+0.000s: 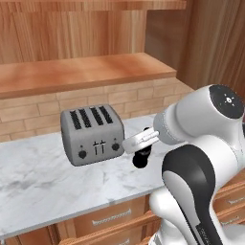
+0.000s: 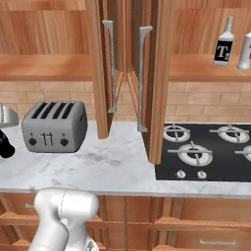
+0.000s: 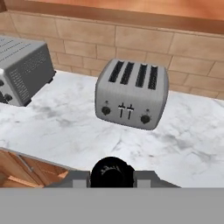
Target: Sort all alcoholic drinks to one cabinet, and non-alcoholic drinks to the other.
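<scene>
My gripper [image 1: 142, 147] is shut on a small black cola-shaped bottle [image 1: 141, 158], which hangs just above the marble counter to the right of the toaster. In the hand view the bottle's round black top [image 3: 111, 172] sits between my two fingertips. The same bottle [image 2: 6, 145] shows at the left edge of the right base view. A tall clear bottle with a black "T" label [image 2: 223, 47] and a slim white bottle [image 2: 244, 52] stand on the right cabinet's shelf [image 2: 196, 68]. The left cabinet's shelf [image 1: 81, 72] is bare, and both cabinets' doors [image 2: 147, 73] stand open.
A grey four-slot toaster [image 1: 93, 134] stands on the counter against the brick wall. A second grey appliance [image 3: 22, 70] is at the left in the hand view. A black hob [image 2: 206, 147] lies right of the open doors. Wooden drawers [image 1: 110, 217] run below the counter's edge.
</scene>
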